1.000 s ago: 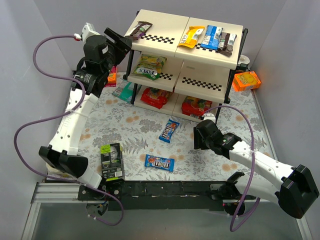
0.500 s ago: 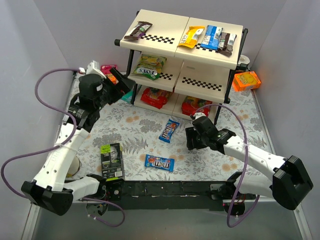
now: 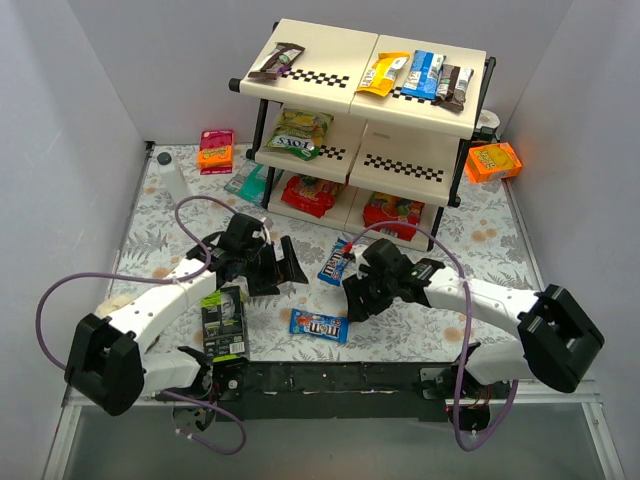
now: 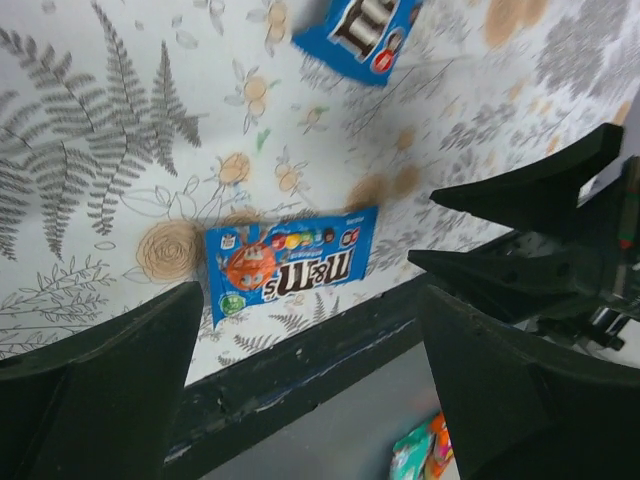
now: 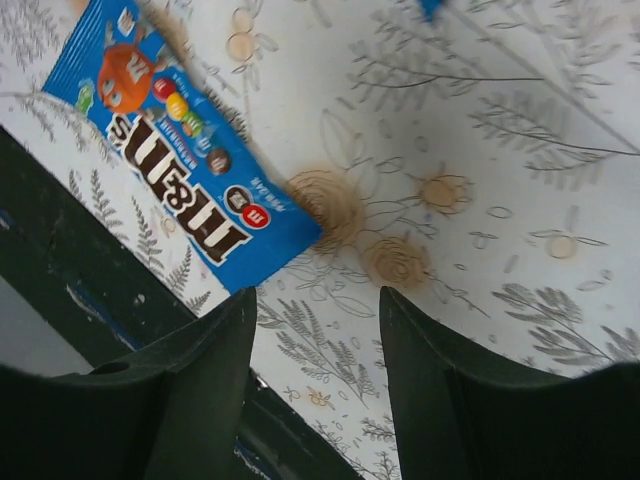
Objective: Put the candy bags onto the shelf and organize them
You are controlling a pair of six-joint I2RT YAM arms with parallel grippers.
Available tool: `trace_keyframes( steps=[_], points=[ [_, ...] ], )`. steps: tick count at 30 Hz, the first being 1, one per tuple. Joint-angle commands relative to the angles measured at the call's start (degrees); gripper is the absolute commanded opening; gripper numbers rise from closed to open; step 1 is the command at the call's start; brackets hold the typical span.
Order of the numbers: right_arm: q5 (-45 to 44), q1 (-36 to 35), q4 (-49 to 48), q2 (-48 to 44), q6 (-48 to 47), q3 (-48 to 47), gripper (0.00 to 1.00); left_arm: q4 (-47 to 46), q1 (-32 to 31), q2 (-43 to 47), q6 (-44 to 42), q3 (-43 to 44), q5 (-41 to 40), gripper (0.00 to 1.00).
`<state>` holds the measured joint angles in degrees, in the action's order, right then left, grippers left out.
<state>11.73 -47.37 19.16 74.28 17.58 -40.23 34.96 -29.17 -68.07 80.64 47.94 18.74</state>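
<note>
- Here, low over the floral table cover (image 3: 500,250) and close to the black front rail (image 3: 330,378): left gripper (image 4: 310,296), jaws spread wide, gripping nothing.
- Flat on the cover beneath those jaws: near M&M's bag (image 4: 290,265), glossy blue, just beside the rail, long edge roughly along it.
- Just right of that bag and a little farther back: right gripper (image 5: 315,295), jaws partly apart, only bare cover between them.
- Second M&M's bag (image 3: 338,260), tilted, between the two grippers and the shelf (image 3: 410,145).
- Bare cover along the right side and at the left; plain grey walls close on the left, right and far sides.
- Shelf at the far side: three cream tiers, black checkered strips, black tube posts.
- Top tier: dark brown bar (image 3: 277,61) at the left, yellow bag (image 3: 385,72), blue bag (image 3: 420,74) and dark bars (image 3: 455,84) at the right.
- Middle tier: green-yellow Fox's bag (image 3: 298,133) on the left half.
- Bottom tier: red bags (image 3: 312,195) in both halves.
- Teal bag (image 3: 245,181) on the cover by the shelf's left posts.
- Black-and-green carton (image 3: 222,320) near the left arm; orange box (image 3: 494,161) right of the shelf.
</note>
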Motion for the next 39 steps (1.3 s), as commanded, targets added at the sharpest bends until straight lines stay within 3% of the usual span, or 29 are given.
trace_keyframes(
  steps=[1, 8, 13, 23, 32, 39],
  points=[
    [4.9, -3.3, -1.5, 4.2, -2.2, -4.8, 0.58, -0.2, -1.9, -3.4, -1.8, -3.8, 3.9, 0.87],
    [6.3, -5.3, -1.1, 7.8, -3.7, -8.0, 0.56, -0.1, -2.1, -6.0, -2.5, -6.0, 3.8, 0.85],
    [6.7, -5.8, -1.7, 9.6, -4.1, -8.7, 0.48, -6.6, -2.1, -7.7, -2.0, -10.3, 10.9, 0.65],
    [11.5, -6.9, -2.4, 13.1, -6.7, -8.6, 0.38, -12.0, -2.1, -8.2, 0.3, -14.6, 14.2, 0.58],
    [8.8, -7.1, -1.7, 16.8, -7.5, -7.5, 0.28, -17.8, -2.1, -12.7, 2.8, -16.0, 15.5, 0.45],
    [7.0, -7.1, -1.9, 18.4, -8.2, -6.4, 0.26, -18.8, -2.1, -14.7, 2.8, -15.3, 15.5, 0.43]
  ],
)
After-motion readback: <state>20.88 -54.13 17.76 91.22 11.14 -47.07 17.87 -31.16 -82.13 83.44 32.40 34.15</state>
